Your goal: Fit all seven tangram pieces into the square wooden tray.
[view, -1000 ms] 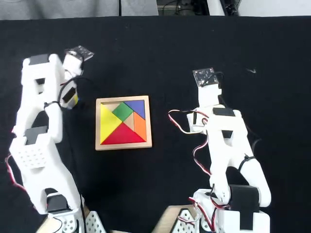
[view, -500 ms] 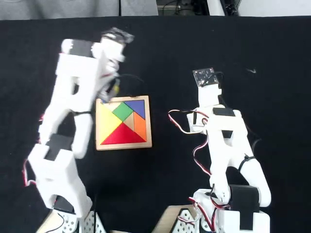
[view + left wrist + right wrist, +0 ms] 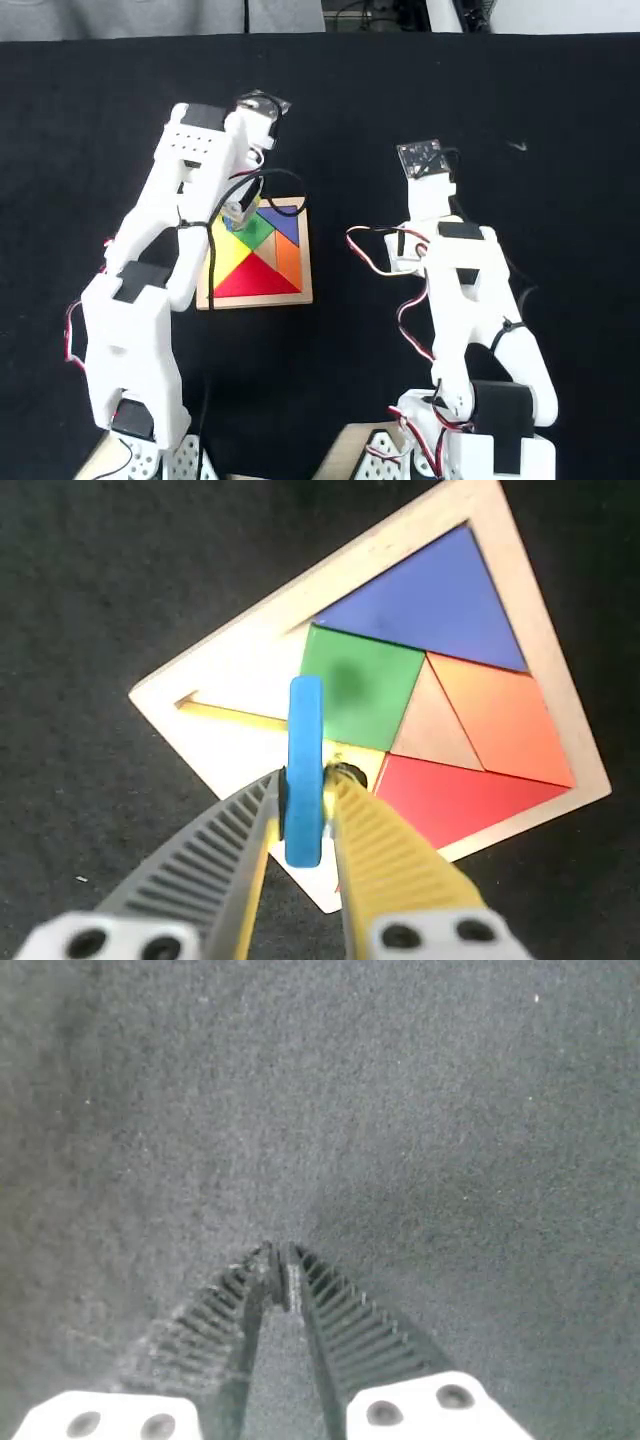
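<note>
Left pincer (image 3: pixel 305 780) is noted clamped on the blue piece (image 3: pixel 305 715), which is held on edge above the square wooden tray (image 3: pixel 549 670). Six pieces are judged seated; one bare slot (image 3: pixel 250 675) is left unfilled. Right pincer (image 3: pixel 280 1265) is found pressed together, empty, over the tabletop (image 3: pixel 450 1110).

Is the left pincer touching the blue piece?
Touching: the left wrist view shows the left pincer clamped on both flat sides of the blue piece.

The high camera looks down on the whole desk (image 3: pixel 560 100). Both wrist cameras look down closely, the left sharing the tray (image 3: pixel 225 675).
</note>
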Available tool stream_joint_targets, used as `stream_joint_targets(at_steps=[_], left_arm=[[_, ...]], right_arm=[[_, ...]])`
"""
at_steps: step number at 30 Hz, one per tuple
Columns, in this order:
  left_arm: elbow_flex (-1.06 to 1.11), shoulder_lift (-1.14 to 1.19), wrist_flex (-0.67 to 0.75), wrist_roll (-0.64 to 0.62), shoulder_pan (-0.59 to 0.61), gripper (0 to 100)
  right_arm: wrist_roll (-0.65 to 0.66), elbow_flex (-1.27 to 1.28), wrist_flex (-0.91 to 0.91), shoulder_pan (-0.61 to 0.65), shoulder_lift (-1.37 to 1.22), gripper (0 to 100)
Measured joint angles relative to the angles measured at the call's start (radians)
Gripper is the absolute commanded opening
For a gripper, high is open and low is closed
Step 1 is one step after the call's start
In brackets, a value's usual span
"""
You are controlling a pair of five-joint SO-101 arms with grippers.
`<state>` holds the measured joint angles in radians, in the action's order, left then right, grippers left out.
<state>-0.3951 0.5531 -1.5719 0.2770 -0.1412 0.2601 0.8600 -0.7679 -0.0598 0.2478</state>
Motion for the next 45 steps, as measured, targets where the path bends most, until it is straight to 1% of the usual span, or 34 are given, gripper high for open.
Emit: stream_joint_targets(at_steps=[11, 16, 27, 35, 37, 41, 45], left_arm=[[0.0, 0.017, -0.002, 0.0, 0.0, 6], [0.0, 0.017, 0.061, 0.0, 0.0, 6], [-0.006, 0.132, 0.091, 0.0, 0.0, 7], [-0.031, 0.149, 0.084, 0.0, 0.002, 7], [-0.054, 0.152, 0.069, 0.0, 0.002, 10], [-0.124, 0.157, -0.009, 0.003, 0.002, 21], [-0.178, 0.166, -0.057, 0.057, 0.002, 28]], right_arm=[[0.0, 0.0, 0.0, 0.0, 0.0, 1.1], [0.0, 0.0, 0.0, 0.0, 0.0, 1.1], [0.0, 0.0, 0.0, 0.0, 0.0, 1.1], [0.0, 0.0, 0.0, 0.0, 0.0, 1.1], [0.0, 0.0, 0.0, 0.0, 0.0, 1.1], [0.0, 0.0, 0.0, 0.0, 0.0, 1.1], [0.0, 0.0, 0.0, 0.0, 0.0, 1.1]])
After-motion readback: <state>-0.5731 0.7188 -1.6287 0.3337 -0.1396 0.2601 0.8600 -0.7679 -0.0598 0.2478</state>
